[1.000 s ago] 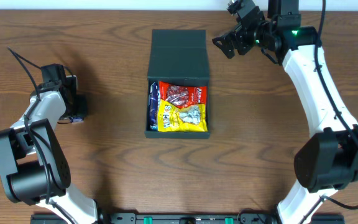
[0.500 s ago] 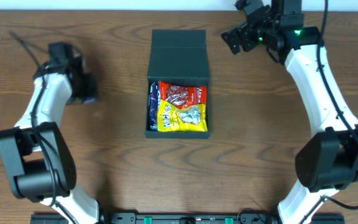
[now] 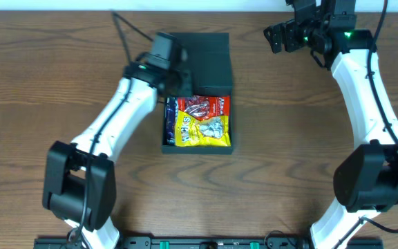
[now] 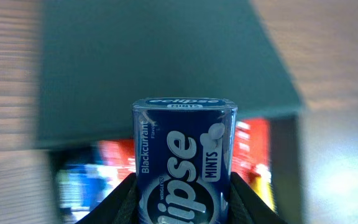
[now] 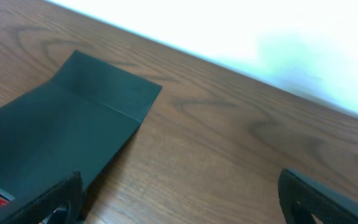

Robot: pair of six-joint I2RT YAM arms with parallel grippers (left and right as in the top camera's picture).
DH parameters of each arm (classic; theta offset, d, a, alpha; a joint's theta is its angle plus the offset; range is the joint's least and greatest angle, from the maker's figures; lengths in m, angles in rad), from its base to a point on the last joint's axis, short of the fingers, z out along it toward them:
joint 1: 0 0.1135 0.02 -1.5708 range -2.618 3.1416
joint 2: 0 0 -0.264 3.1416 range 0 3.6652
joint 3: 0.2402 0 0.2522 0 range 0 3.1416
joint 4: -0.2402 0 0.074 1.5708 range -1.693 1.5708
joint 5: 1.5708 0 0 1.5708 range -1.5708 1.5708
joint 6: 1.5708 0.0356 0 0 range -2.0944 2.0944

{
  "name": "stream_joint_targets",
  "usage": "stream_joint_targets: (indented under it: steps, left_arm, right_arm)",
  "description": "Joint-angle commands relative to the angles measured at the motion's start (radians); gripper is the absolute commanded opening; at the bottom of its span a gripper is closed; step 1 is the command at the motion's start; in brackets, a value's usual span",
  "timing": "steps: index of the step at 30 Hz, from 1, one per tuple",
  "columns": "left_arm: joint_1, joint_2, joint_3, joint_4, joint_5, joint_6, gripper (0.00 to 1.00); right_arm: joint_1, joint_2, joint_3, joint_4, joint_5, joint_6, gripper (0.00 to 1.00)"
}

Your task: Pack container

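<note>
blue mint tin (image 4: 184, 163): "eclipse mints", "blackcurrant flavour", probably "wrigley's"; top edge repeats "eclipse mints".

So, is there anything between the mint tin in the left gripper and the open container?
Nothing visible blocks it. The left gripper, jaws shut on the mint tin, hangs over the flap lid of the container. The open compartment holds a red packet and a yellow packet.

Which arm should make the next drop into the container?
Left. The left gripper is shut on the Eclipse mints pack and hangs at the opening of the container, by the snacks inside. The right gripper is open, empty, and off to the side of the lid.
</note>
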Motion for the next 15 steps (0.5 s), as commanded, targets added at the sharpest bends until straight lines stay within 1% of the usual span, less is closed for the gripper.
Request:
stream_joint_targets:
  steps: [1,6,15]
  left_arm:
    - [-0.054,-0.022,0.019,0.014,0.023,-0.024,0.06]
    - [-0.12,-0.022,0.019,0.027,0.014,-0.019,0.06]
    - [-0.156,-0.021,0.019,0.005,0.023,-0.04,0.06]
  right_arm:
    - [-0.008,-0.005,0.009,0.005,0.003,0.017,0.99]
    - [-0.008,-0.005,0.009,0.004,0.003,0.017,0.99]
    - [-0.008,-0.005,0.009,0.003,0.003,0.017,0.99]
